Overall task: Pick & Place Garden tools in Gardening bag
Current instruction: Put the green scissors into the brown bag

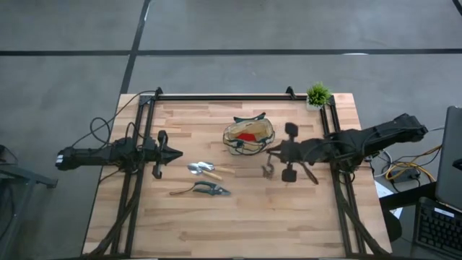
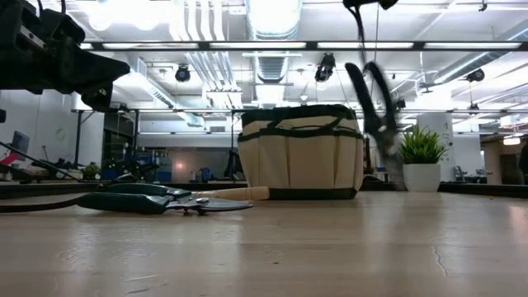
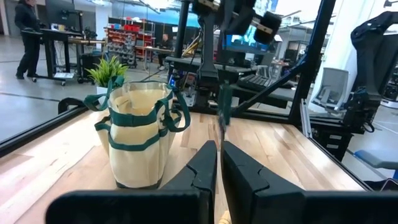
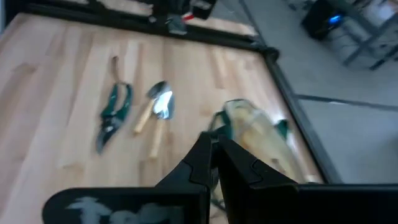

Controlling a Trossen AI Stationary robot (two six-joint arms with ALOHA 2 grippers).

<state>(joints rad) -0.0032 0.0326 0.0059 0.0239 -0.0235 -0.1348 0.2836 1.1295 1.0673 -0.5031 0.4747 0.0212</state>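
The tan gardening bag [image 1: 249, 135] with dark green trim stands upright mid-table, a red rounded item [image 1: 247, 135] inside it. The silver-bladed trowel [image 1: 206, 170] and the pruning shears [image 1: 203, 190] lie flat on the table nearer the front. My right gripper [image 1: 271, 154] is just right of the bag and shut on a small dark hand tool [image 1: 267, 172]. My left gripper [image 1: 175, 153] is shut and empty, left of the trowel, pointing toward the bag [image 3: 140, 137]. My right gripper pinches the small dark hand tool by its upper end [image 3: 225, 28] between its two fingers. The tool hangs down below the fingers, slightly tilted [image 2: 373, 103], beside the bag's right side. Its lower end [image 3: 221, 134] does not touch the table.
A small green potted plant [image 1: 317, 95] stands at the table's far right corner. A black frame rail [image 1: 224, 96] runs along the far edge and down both sides. Bare wood lies along the table's front.
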